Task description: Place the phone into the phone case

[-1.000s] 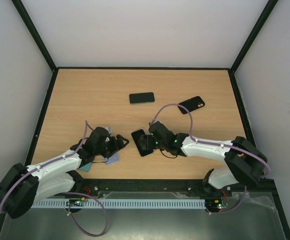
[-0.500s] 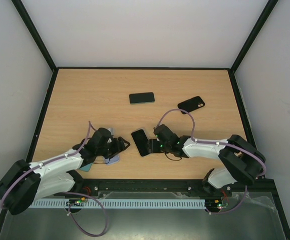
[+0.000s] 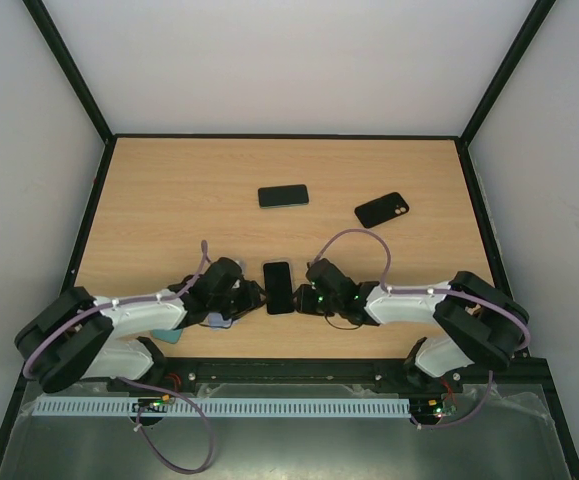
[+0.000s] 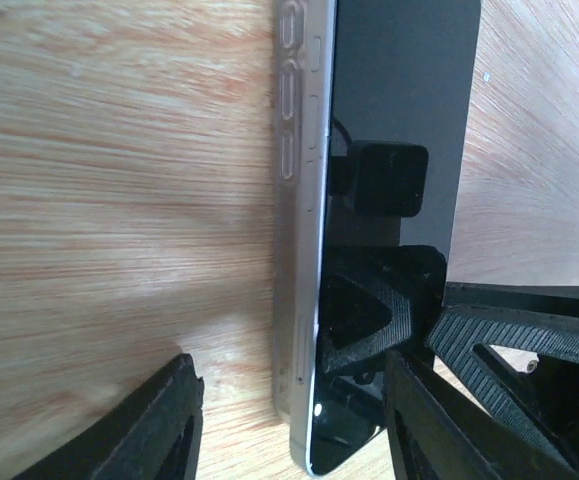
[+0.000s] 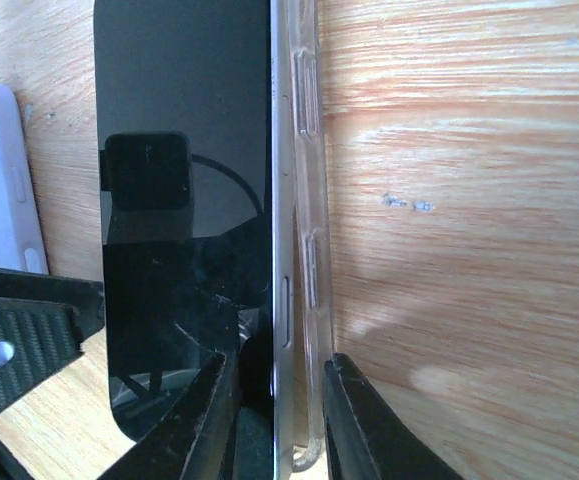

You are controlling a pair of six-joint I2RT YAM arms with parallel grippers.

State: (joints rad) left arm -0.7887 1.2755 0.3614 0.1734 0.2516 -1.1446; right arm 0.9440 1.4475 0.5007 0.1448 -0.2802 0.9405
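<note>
Left gripper [image 3: 253,297] has slid in from the lower left, jaws apart, holding nothing. The phone [image 3: 278,287] at lower centre now sits straight instead of tilted, lying in the clear case [image 5: 312,250]. Right gripper [image 3: 301,296] is closing over its other edge. I reckon it just needs pressing home.

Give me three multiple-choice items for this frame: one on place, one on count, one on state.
1. The near phone lies: A between the left tool and right tool; B at the far edge; C off the table.
2. Dark phone-shaped items farther back number: A one; B two; C four.
3. The near phone's screen is: A lit; B dark; C cracked.
Answers: A, a tool sits at each side; B, two lie apart beyond it; B, both wrist views show black reflecting glass.
</note>
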